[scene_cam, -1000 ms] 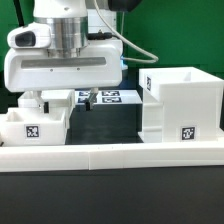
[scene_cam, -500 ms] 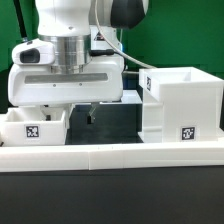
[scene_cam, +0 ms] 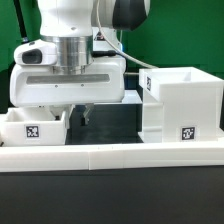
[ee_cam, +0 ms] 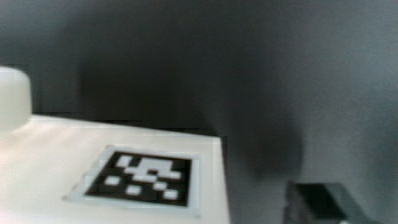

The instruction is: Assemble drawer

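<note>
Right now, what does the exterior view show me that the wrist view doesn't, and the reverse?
Exterior view only: the large housing, the shallow tray, the border rail in front, and the gripper straddling the tray's right wall. Wrist view only: a blurred close-up of one square tag on a flat white surface; which part that is, I cannot tell. Both: the dark table and part of the gripper, one finger in the wrist view.

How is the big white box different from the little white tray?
The big housing is tall and cube-like; the little tray is low and shallow. The big housing stands on the exterior view's right, the little tray on its left. Both are white, open on top, and wear a black-and-white square on the front: the housing's tag and the tray's tag.
</note>
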`<state>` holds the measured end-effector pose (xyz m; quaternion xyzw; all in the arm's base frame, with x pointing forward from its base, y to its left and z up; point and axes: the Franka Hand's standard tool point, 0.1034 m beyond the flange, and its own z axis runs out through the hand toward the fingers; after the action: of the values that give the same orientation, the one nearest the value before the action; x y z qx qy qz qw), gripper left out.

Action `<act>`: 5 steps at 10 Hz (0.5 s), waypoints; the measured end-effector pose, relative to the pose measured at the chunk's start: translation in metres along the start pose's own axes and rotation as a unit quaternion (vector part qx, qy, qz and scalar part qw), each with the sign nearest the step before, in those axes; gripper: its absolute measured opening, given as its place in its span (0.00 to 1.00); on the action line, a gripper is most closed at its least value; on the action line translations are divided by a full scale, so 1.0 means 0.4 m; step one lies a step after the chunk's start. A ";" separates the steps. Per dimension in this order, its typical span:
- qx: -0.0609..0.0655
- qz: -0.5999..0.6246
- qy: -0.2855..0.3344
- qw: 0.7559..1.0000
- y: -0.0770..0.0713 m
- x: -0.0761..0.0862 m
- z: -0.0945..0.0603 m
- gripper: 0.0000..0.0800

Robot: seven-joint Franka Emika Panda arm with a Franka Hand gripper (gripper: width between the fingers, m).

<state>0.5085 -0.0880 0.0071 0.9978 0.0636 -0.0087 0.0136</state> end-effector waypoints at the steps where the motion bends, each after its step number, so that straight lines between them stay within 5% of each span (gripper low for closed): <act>1: 0.000 0.000 0.000 1.000 0.000 0.000 0.000 0.27; 2: 0.000 0.000 0.000 1.000 0.000 0.000 0.000 0.11; 5: 0.000 0.000 0.000 1.000 0.001 0.000 0.000 0.05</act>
<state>0.5085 -0.0882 0.0072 0.9978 0.0640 -0.0088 0.0137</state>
